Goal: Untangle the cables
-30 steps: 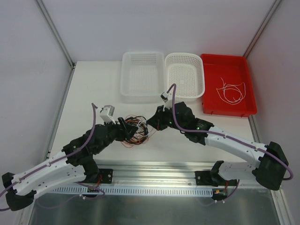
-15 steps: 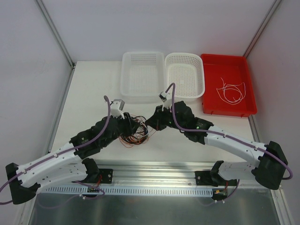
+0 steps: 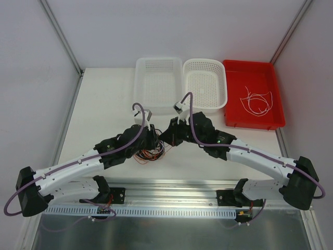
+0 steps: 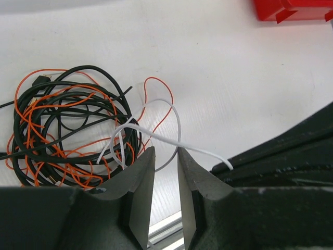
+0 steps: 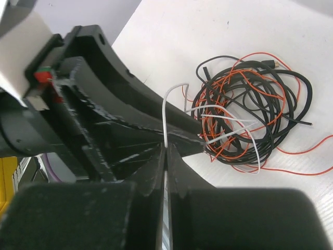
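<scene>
Top view: both arms reach in and meet over the middle of the table (image 3: 104, 104), closer to its near edge than its far one. The tangle of cables (image 3: 148, 153), black and orange-red, lies on the table right under them. The left gripper (image 3: 154, 136) and right gripper (image 3: 165, 136) are nearly tip to tip just above the far side of the tangle. From here I cannot tell how the jaws stand. Along the far edge are a rectangular white basket (image 3: 158, 86) and a rounded white basket (image 3: 206, 83). A red tray (image 3: 255, 73) sits at the far right corner with a loose white wire (image 3: 257, 101) lying in it.

Left wrist view: the left gripper (image 4: 164, 161) has its jaws a narrow gap apart. A white cable (image 4: 156, 136) crosses just past the tips, and a loop of it dips into the gap, not pinched. The tangle (image 4: 67, 130) lies flat on the table to the left. The white cable comes out of the tangle and runs right to the right arm's black housing (image 4: 291, 151).

Right wrist view: the right gripper (image 5: 165, 151) has its jaws together, clamped on the white cable (image 5: 164, 114). The cable rises from the tips and bends toward the tangle (image 5: 250, 120). The left arm's black body (image 5: 104, 94) sits close behind it.
</scene>
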### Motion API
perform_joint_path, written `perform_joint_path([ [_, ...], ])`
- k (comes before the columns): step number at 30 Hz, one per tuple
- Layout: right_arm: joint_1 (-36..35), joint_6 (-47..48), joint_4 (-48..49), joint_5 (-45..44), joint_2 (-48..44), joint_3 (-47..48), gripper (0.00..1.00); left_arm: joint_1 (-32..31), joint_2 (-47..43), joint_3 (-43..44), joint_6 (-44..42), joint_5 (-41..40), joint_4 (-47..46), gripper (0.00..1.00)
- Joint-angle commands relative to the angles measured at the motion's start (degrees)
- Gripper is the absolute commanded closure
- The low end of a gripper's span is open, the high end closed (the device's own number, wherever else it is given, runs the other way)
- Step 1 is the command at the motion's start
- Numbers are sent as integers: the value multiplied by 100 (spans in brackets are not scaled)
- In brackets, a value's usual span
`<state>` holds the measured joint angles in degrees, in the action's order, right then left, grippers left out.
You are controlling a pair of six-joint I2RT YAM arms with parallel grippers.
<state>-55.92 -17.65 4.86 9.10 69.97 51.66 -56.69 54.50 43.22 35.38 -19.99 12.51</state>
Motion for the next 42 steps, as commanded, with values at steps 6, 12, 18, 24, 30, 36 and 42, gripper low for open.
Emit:
perform_joint_path([
  [6,-42,209,-99,-347,-537,204,99,-53,491,283,-75,215,-153,74],
  [12,-33,473,-914,-1531,-1072,292,99,-53,386,502,145,-372,812,73],
  [18,-33,736,-1637,-2588,-1565,406,99,-44,123,845,496,-1340,2184,71],
  [24,-15,1201,-2409,-3220,-1812,810,99,-36,-273,1109,400,-1798,2449,68],
  [30,160,1982,-3359,-3380,-1742,2231,99,236,-563,1153,101,-1886,2449,60],
  [36,494,2643,-4133,-3696,-1426,4017,99,930,-520,1013,-188,-1308,2440,39],
  [42,811,3284,-4161,-4100,-1276,5133,99,1652,-238,890,-618,-568,2344,9],
])
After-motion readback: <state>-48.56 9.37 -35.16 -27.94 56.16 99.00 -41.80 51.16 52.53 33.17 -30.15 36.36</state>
